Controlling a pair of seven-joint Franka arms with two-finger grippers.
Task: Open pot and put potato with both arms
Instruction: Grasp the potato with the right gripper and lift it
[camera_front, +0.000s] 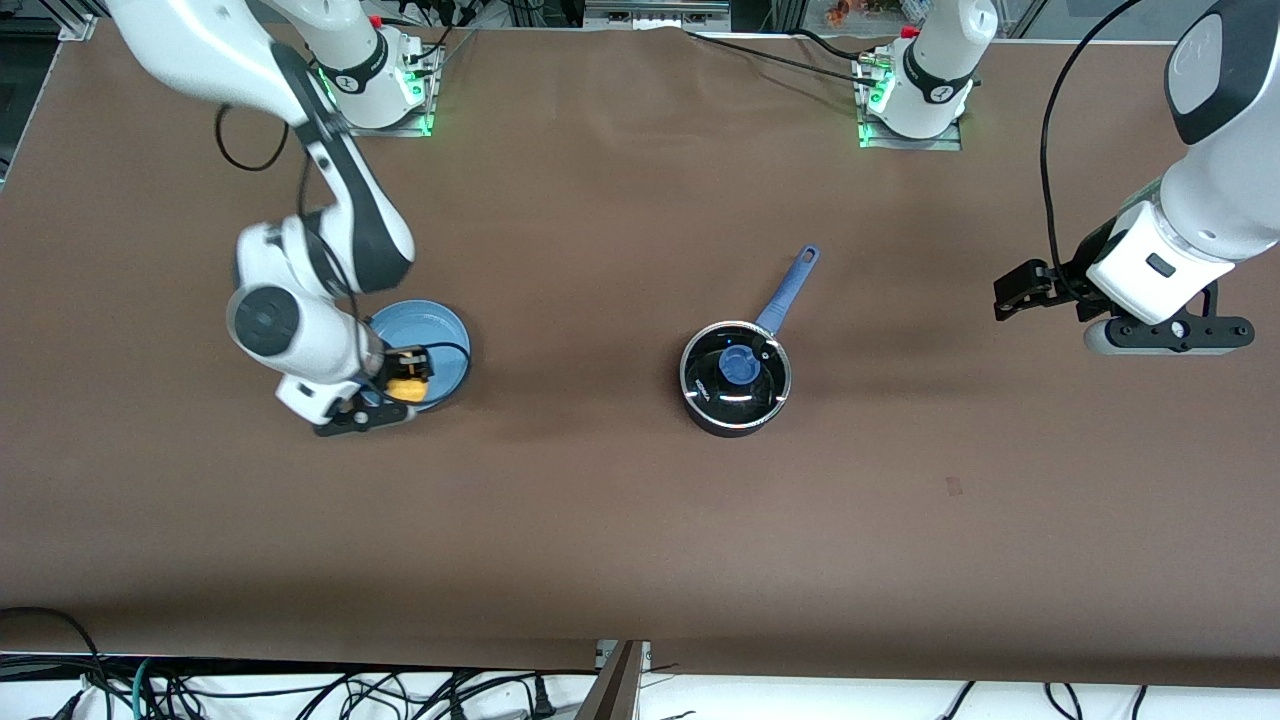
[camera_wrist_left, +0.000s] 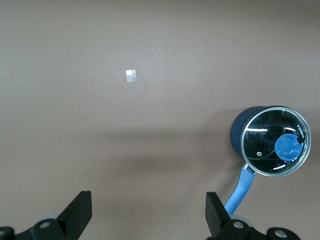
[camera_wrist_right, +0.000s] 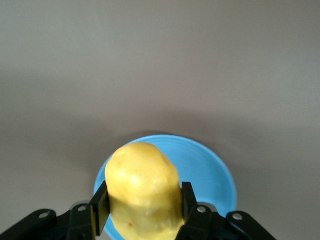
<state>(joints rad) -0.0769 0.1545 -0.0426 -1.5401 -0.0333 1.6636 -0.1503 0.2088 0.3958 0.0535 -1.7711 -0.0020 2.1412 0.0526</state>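
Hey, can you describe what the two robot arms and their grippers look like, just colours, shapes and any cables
Both arms are glossy white rounded shells with dark grey joint sections. The right arm has a round dark grey cap at its wrist and a thin black cable looping beside it. The left arm carries a black cable arching along it. The right gripper and left gripper are black with two flat fingers. Green lights glow at both bases.

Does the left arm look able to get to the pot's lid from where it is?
Probably yes: the left tool is open and holds nothing, and only bare table lies between it and the lid.
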